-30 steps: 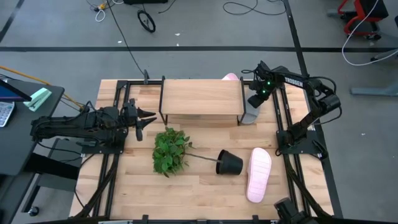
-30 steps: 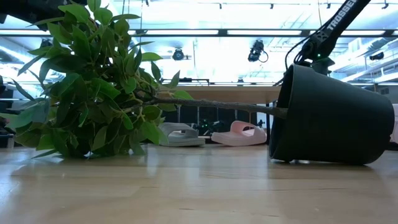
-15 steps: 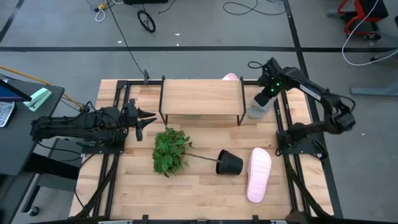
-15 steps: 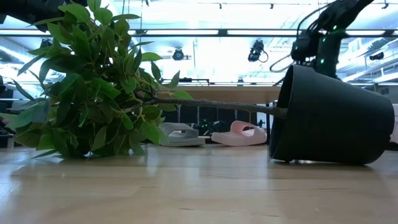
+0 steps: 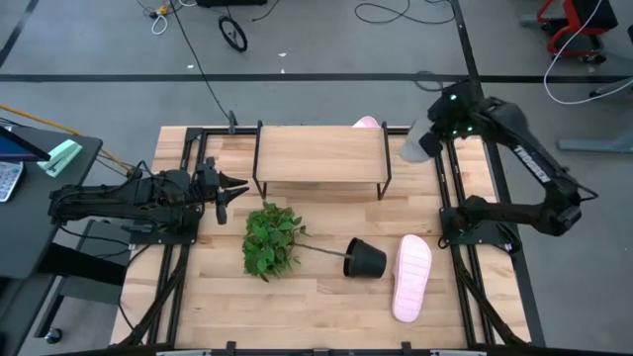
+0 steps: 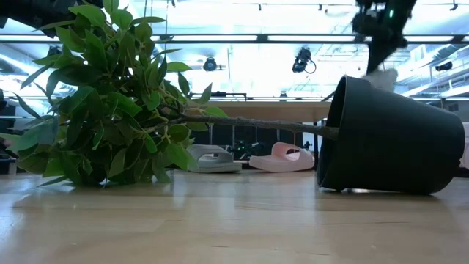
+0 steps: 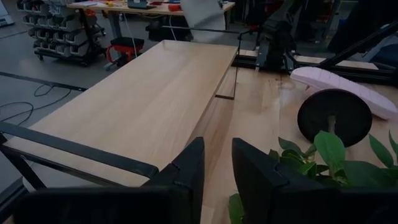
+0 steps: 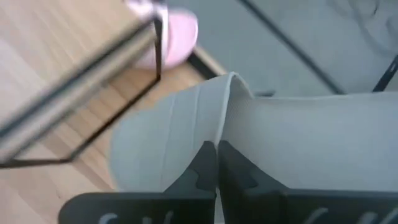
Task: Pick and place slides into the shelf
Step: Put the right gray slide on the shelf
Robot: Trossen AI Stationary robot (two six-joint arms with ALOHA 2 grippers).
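- High view: the right gripper (image 5: 435, 133) is holding a grey slide (image 5: 416, 145) clamped by its strap, off the shelf's (image 5: 320, 153) right end and out over the table's (image 5: 297, 316) far right corner. A pink slide (image 5: 367, 123) is peeking out past the shelf's far edge, and another pink slide (image 5: 411, 277) is lying on the open boards in front of the shelf's right end, just beside the tipped black pot (image 5: 365, 259). The shelf's top board is lying bare. The left gripper (image 5: 229, 188) is waiting off the shelf's left end; its fingers are slightly parted.
- Low view: a grey slide (image 6: 212, 159) and a pink slide (image 6: 281, 158) are sitting side by side under the shelf (image 6: 278, 111), behind the plant (image 6: 110, 95) and pot (image 6: 388, 137).
- Left wrist view: the left gripper's fingers (image 7: 186, 171) are standing slightly apart, holding nothing, facing along the shelf's (image 7: 143, 93) bare top.
- Right wrist view: the right gripper's fingers (image 8: 204, 165) are pinching the grey slide's (image 8: 186, 137) strap edge, with the shelf's (image 8: 68, 93) corner close beside it.
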